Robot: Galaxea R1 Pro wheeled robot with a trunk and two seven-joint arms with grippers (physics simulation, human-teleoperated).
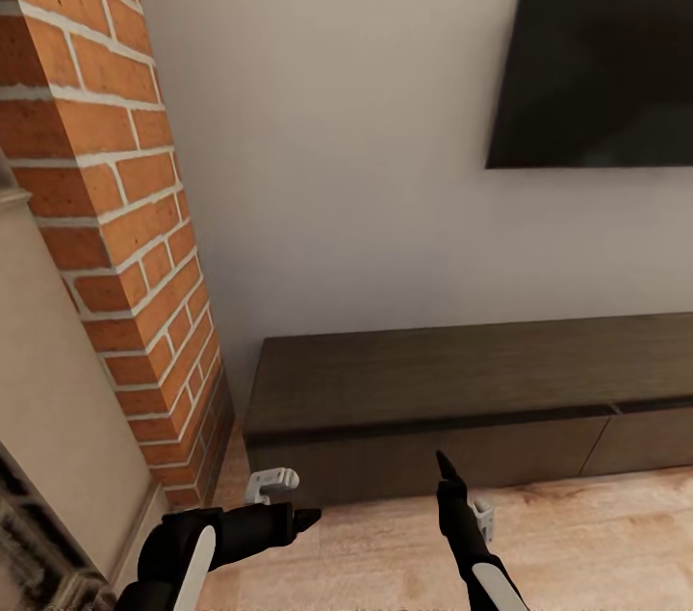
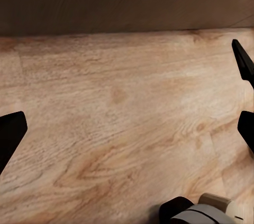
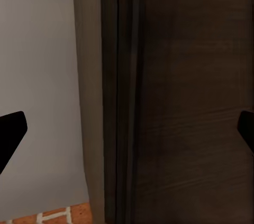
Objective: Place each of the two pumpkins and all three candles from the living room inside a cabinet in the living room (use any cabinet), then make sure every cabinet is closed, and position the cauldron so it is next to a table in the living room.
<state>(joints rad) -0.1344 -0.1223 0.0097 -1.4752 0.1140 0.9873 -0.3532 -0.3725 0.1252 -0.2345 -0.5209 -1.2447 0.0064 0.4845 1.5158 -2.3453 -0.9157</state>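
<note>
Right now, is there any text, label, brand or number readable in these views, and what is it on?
None.
The TV screen is dark, with no logo to see.
The cabinet top and fronts are plain dark wood, unmarked.
The brick column, wall and wood floor carry no writing.

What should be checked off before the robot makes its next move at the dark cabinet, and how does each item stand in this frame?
1. Cabinet in front of the robot: ok, it stands against the wall under the TV.
2. Drawer fronts shut: ok for the fronts in the head view; the right end is cut off, cannot tell.
3. Left gripper empty: ok, fingers wide apart over bare wood floor.
4. Right gripper empty: ok, fingers wide apart, aimed at the cabinet's end beside the wall.
5. Pumpkins, candles, cauldron located: cannot tell.
6. Brick column clear of the left arm: ok, a gap shows.
</note>
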